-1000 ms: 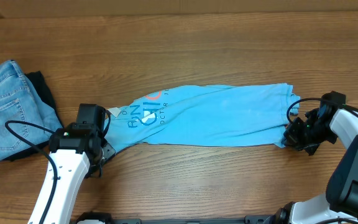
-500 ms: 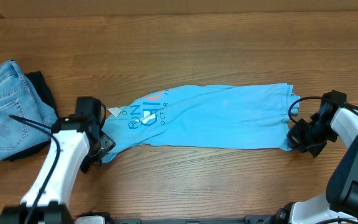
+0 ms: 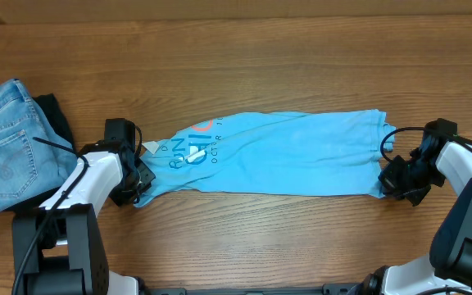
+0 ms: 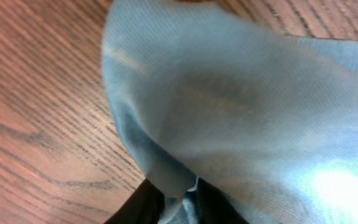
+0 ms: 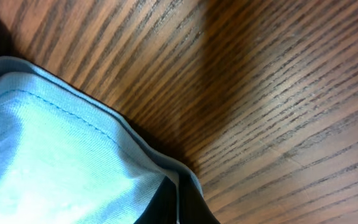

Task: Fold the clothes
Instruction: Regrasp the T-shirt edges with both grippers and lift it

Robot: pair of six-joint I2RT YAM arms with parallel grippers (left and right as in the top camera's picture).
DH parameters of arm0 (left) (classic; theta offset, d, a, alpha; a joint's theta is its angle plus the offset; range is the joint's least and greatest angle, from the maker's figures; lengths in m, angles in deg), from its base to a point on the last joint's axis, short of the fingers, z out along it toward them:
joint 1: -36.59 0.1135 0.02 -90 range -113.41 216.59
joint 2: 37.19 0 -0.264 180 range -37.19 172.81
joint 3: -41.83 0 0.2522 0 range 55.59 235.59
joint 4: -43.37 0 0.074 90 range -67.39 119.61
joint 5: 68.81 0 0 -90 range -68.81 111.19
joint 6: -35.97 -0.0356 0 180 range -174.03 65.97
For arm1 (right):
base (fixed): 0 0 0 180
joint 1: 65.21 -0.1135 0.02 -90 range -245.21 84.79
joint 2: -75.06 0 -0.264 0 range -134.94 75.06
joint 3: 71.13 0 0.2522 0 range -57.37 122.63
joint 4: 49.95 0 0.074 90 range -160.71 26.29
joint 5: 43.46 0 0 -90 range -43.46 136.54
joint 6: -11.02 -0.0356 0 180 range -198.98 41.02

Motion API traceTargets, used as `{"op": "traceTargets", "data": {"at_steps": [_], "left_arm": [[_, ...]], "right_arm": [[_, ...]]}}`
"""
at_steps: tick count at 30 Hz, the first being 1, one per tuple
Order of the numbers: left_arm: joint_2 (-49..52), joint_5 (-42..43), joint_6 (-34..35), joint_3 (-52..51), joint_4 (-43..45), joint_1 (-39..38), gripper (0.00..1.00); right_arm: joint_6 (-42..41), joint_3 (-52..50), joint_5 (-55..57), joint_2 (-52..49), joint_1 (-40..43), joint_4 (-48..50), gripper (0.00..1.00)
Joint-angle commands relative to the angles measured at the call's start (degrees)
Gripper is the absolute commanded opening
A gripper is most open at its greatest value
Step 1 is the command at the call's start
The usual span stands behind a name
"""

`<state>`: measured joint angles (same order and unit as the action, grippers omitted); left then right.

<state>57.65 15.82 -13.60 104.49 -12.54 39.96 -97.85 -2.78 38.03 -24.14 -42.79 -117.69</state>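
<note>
Two grippers are at opposite ends of one light sky-blue cotton T-shirt (image 3: pixel 285 152), which is lying as a long narrow strip across the middle of the brown wooden table (image 3: pixel 260 65). Its dark blue and orange-red lettering (image 3: pixel 191 147) is facing up near the left end. The left gripper (image 3: pixel 135 179) is closing on the near left corner, and the right gripper (image 3: pixel 393 178) is biting the near right corner at the hem.

The step in hand, as I am judging it, is a crosswise fold of the strip. Doing it well is calling for both ends lifting together with the cloth taut, then one end travelling over the other so the edges are meeting squarely.

The overhead view is giving the whole layout, including the faded blue denim jeans (image 3: pixel 6 139) and the black folded garment (image 3: pixel 56 115) apart on the left, but it is hiding the jaws. The left wrist view is showing fabric (image 4: pixel 241 106) bunching out from between dark fingers (image 4: pixel 135 208) closing on it. The right wrist view is showing the stitched hem (image 5: pixel 104 121) running into a dark finger (image 5: pixel 166 208), apparently clamped there.
</note>
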Motion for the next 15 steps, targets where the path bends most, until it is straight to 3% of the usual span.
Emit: {"op": "traceTargets", "data": {"at_steps": [1,3,8,11,15], "left_arm": [[2.27,-0.94,-0.87,-0.98,-0.46,0.46,0.15],[2.25,-0.74,-1.29,-0.98,-0.61,0.46,0.04],[-1.60,4.92,-8.02,3.89,-6.60,0.46,0.04],[-11.67,6.49,-11.98,13.38,-14.80,0.46,0.04],[-23.96,7.48,-12.17,23.08,-18.23,0.46,0.04]], "right_arm": [[-0.39,1.16,0.94,0.81,0.15,0.09,0.04],[-0.42,1.16,0.94,0.81,0.15,0.09,0.04],[1.53,6.03,-4.04,2.25,0.15,-2.91,0.04],[3.98,14.88,-4.13,7.19,0.15,-9.49,0.04],[7.41,25.09,-4.90,13.33,0.17,-15.21,0.04]]}}
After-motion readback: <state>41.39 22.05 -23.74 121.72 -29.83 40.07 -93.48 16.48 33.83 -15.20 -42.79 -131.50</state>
